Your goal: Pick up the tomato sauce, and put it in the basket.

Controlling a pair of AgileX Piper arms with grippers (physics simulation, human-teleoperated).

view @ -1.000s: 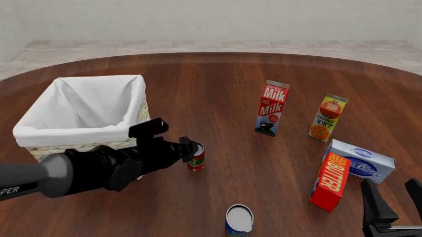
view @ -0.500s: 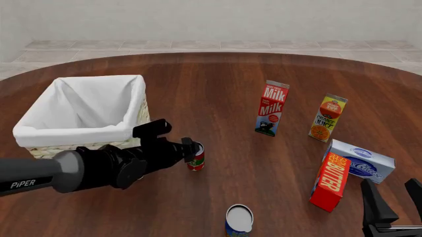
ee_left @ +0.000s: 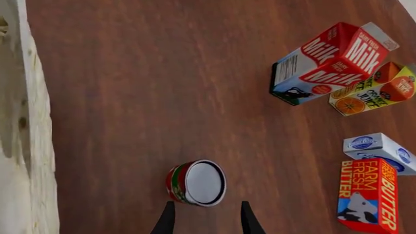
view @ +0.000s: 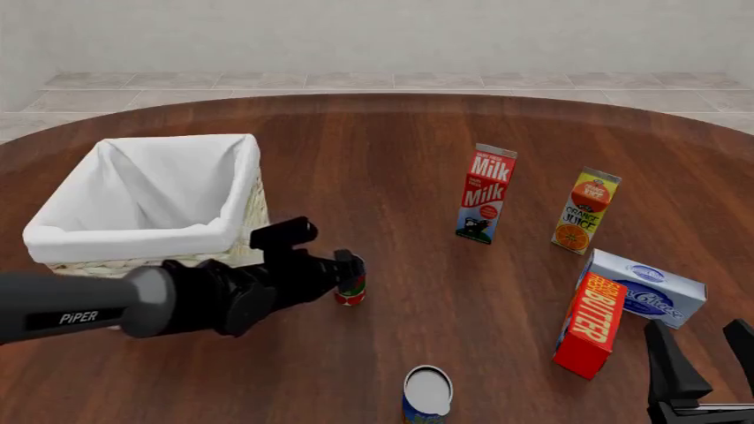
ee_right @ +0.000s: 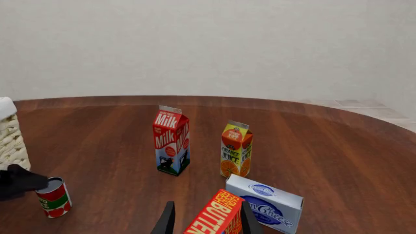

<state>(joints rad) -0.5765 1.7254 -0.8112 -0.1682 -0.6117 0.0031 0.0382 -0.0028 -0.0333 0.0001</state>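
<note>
Now my left gripper (view: 345, 269) is over the tomato sauce (view: 350, 290).
Centre-frame, its fingers are spread wide, either side of the can, right of the basket (view: 83, 238).

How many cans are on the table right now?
2. The tomato sauce stands near the basket, right at the left gripper. A blue-labelled can stands at the table's near edge, partly cut off by the front view. None other shows.

Front camera looks down over the whole counter (view: 389, 132); the left wrist camera looks down from above, the right one low across the table, both sharing the milk carton (ee_left: 328, 61) (ee_right: 171, 147).
</note>
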